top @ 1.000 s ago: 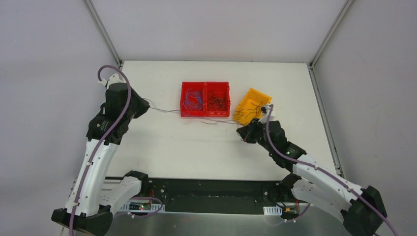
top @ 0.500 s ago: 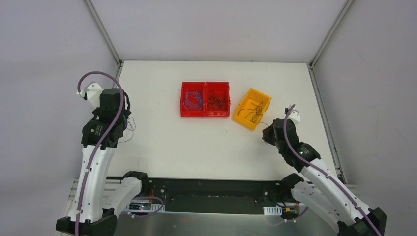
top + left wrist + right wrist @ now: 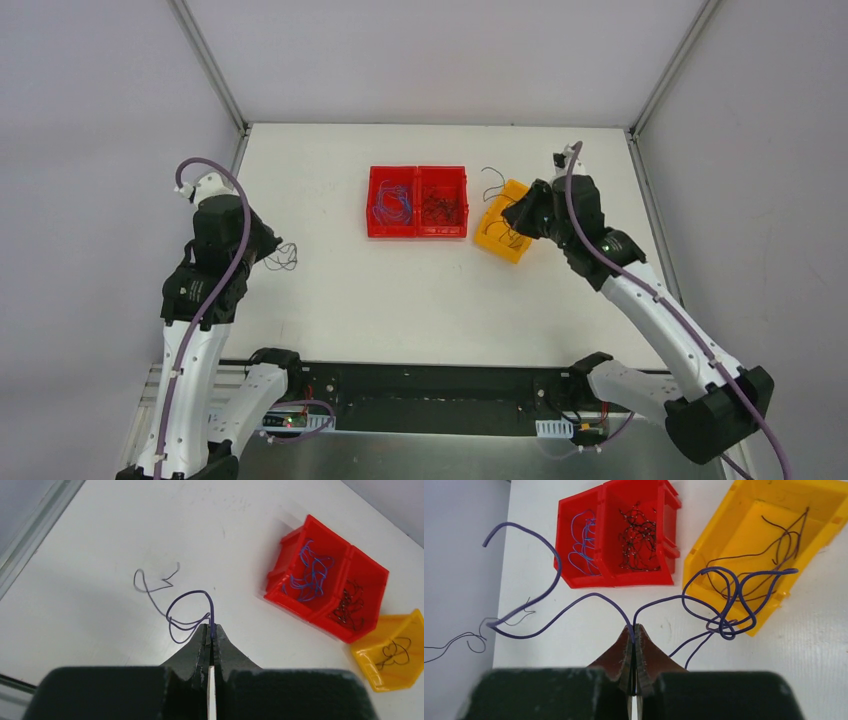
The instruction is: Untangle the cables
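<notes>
Your left claw [image 3: 211,630] is pinched shut on one thin purple-blue wire [image 3: 189,596], which curls out over the worktop [image 3: 100,540] toward the upper left of the left wrist view. Your right claw [image 3: 634,628] is clamped just as tight on another wire, and to the right of the grip that wire runs into a small knot of loops [image 3: 729,597], seen against the lower edge of the yellow bin [image 3: 709,535]. The other cables [image 3: 584,545] lie in bins: blue strands in the left compartment of the red bin [image 3: 616,581], dark red ones in its right compartment, dark ones in the yellow bin. Expect these wires to be very light and limp yet springy. They probably keep their curl, slip through a loose pinch and snag on one another. Take hold on a free run close beside the knot, not on the knot itself, and draw it apart gently. No brand, label or writing is readable anywhere.
</notes>
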Controlling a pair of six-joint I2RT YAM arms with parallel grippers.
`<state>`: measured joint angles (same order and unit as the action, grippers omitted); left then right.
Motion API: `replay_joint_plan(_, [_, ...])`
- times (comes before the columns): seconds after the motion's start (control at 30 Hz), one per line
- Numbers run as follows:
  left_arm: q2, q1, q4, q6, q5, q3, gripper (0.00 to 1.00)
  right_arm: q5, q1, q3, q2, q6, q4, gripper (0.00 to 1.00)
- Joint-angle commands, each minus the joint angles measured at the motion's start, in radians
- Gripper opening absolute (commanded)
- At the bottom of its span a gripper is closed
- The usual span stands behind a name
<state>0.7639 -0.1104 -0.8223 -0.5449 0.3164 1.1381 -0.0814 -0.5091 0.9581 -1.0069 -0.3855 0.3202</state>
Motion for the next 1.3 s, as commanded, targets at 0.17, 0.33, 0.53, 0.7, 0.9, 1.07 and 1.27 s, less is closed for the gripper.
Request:
replay_joint_plan(0.17, [-0.011, 0.003, 0.118, 0.121, -0.292, -0.04, 0.0, 0.332, 0.162, 0.107, -0.222, -0.071, -0.181, 0.0])
replay_joint_plan(0.33, [-0.008, 0.003, 0.157, 0.145, -0.369, -0.065, 0.0, 0.346, 0.207, 0.12, -0.346, -0.119, -0.256, 0.0])
replay_joint_plan(0.53, [0.003, 0.003, 0.18, 0.166, -0.428, -0.076, 0.0, 0.369, 0.272, 0.127, -0.486, -0.146, -0.315, 0.0])
replay_joint_plan(0.7, [0.005, 0.003, 0.197, 0.177, -0.467, -0.089, 0.0, 0.388, 0.305, 0.147, -0.575, -0.16, -0.346, 0.0])
replay_joint_plan(0.9, [-0.003, 0.003, 0.201, 0.19, -0.511, -0.089, 0.0, 0.284, 0.322, 0.124, -0.631, -0.169, -0.325, 0.0])
replay_joint_plan(1.07, [-0.017, 0.003, 0.201, 0.196, -0.521, -0.093, 0.0, 0.226, 0.321, 0.121, -0.679, -0.17, -0.226, 0.0])
replay_joint_plan(1.27, [0.002, 0.003, 0.201, 0.195, -0.544, -0.085, 0.0, 0.104, 0.282, 0.211, -0.792, -0.143, -0.099, 0.0])
